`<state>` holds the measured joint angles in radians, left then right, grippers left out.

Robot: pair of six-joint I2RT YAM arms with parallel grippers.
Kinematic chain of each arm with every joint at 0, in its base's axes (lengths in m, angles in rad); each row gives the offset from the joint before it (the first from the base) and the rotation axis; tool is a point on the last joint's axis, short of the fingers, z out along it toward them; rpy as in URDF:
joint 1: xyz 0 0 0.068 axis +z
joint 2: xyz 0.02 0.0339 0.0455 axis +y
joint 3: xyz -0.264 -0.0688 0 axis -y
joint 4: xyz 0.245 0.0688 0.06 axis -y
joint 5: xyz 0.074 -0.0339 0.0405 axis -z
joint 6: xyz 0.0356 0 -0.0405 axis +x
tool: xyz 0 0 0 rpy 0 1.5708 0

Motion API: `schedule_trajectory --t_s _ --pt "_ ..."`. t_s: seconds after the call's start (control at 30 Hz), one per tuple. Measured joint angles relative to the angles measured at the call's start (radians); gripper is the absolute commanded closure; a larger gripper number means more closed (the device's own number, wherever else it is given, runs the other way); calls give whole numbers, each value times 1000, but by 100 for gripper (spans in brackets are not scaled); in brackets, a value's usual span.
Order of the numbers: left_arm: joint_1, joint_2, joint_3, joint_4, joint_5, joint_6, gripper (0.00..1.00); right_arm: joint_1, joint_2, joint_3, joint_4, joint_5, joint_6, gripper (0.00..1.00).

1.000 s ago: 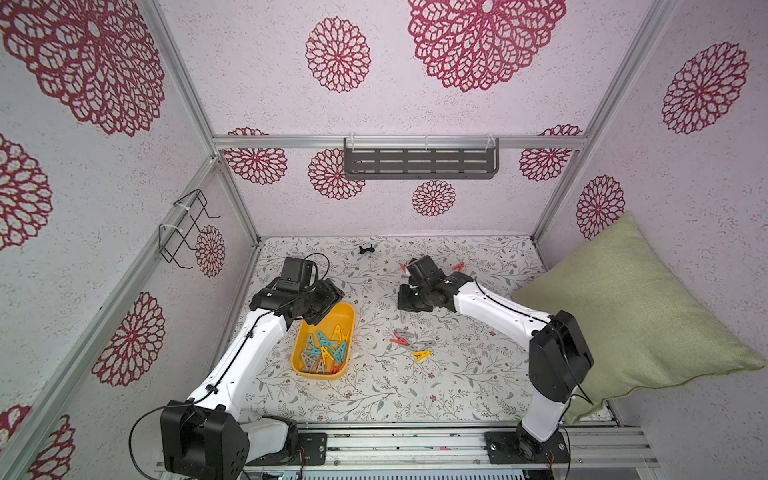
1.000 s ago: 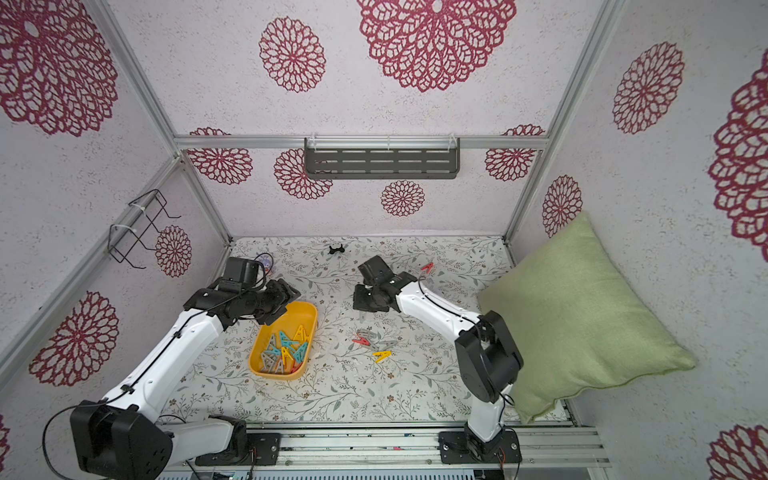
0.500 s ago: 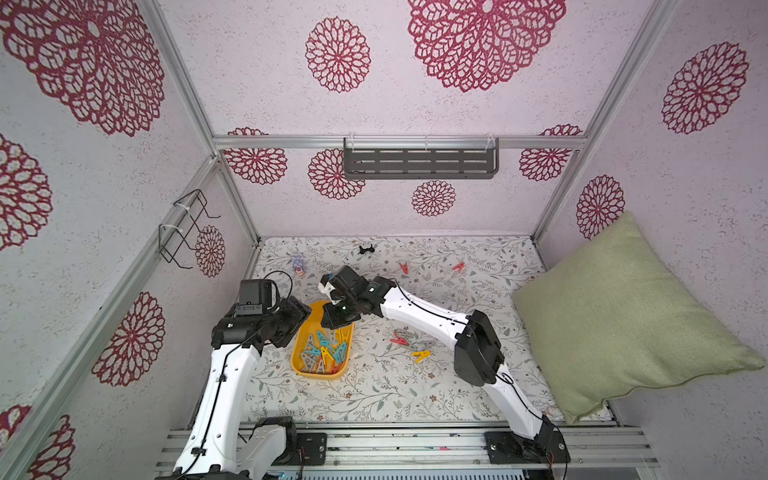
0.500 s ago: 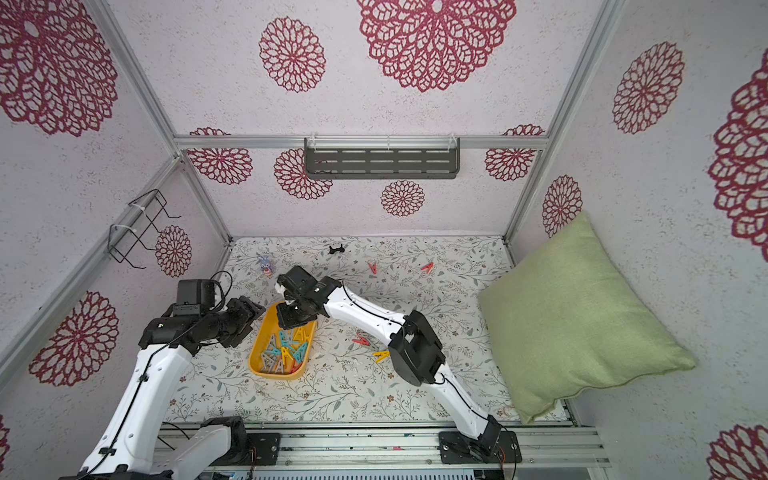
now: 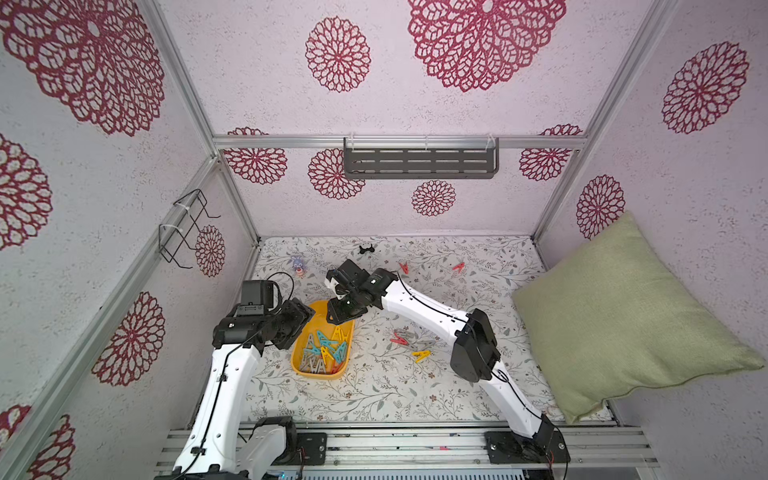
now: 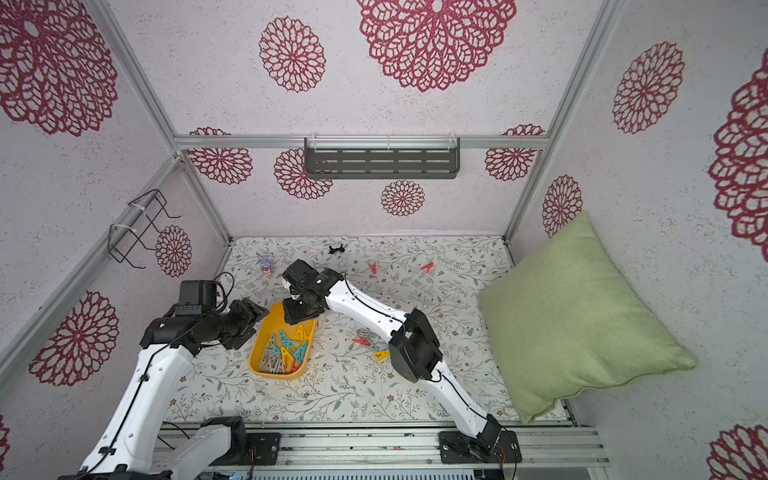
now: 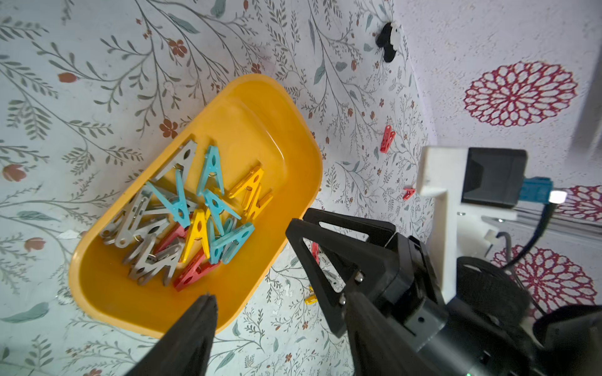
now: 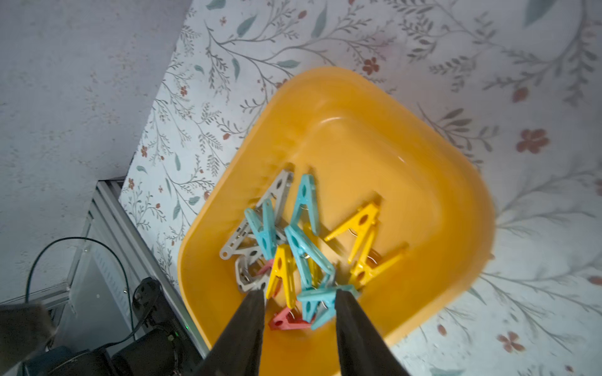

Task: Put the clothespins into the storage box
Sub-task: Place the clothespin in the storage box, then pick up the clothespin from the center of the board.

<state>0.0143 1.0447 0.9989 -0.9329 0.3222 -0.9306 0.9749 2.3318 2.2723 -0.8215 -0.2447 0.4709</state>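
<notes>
Yellow-orange plastic forms the storage box [image 5: 296, 359], a shallow tray with rounded corners and low walls that sits on the floral mat [image 5: 374, 399] toward the left arm's side. Inside it lies a tangled heap of clothespins [image 5: 326, 351] in grey, teal, yellow and red, piled toward the end nearer the arm bases; the tray floor beyond the heap shows bare orange in both wrist views. The right gripper [image 8: 299, 294] hangs over the far end of the box with its fingers parted by a moderate gap and nothing pinched between them, and in the right wrist view the heap shows through that gap. The left gripper [image 7: 249, 260] sits just beside the box's left wall, its fingers spread wide and empty. On the mat to the right of the box, a few loose clothespins [image 5: 422, 354] in red, grey and yellow lie together near the right arm's elbow. Two red clothespins [image 5: 403, 267] lie apart from each other near the back wall. A small black clip [image 5: 366, 249] and a tiny blue bunny figure [image 5: 297, 264] also rest at the back. A green cushion [image 5: 623, 316] leans against the right wall.
</notes>
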Motion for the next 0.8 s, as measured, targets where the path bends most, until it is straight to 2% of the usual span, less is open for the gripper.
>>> schedule_trajectory --t_s 0.2,0.4,0.5,0.63,0.8 --pt "-166 105 16 73 -25 -45 31 -66 -248 -344 57 56 12 54" --pt "-317 220 34 164 -51 -100 32 -166 -575 -806 200 84 111 55" --pt "-385 302 74 195 -55 -111 33 -216 -685 -998 250 87 167 55" --pt "-447 391 124 219 -55 -114 33 -254 -755 -1175 280 91 229 56" --pt "-489 451 167 239 -55 -114 33 -248 -784 -1305 336 79 304 55"
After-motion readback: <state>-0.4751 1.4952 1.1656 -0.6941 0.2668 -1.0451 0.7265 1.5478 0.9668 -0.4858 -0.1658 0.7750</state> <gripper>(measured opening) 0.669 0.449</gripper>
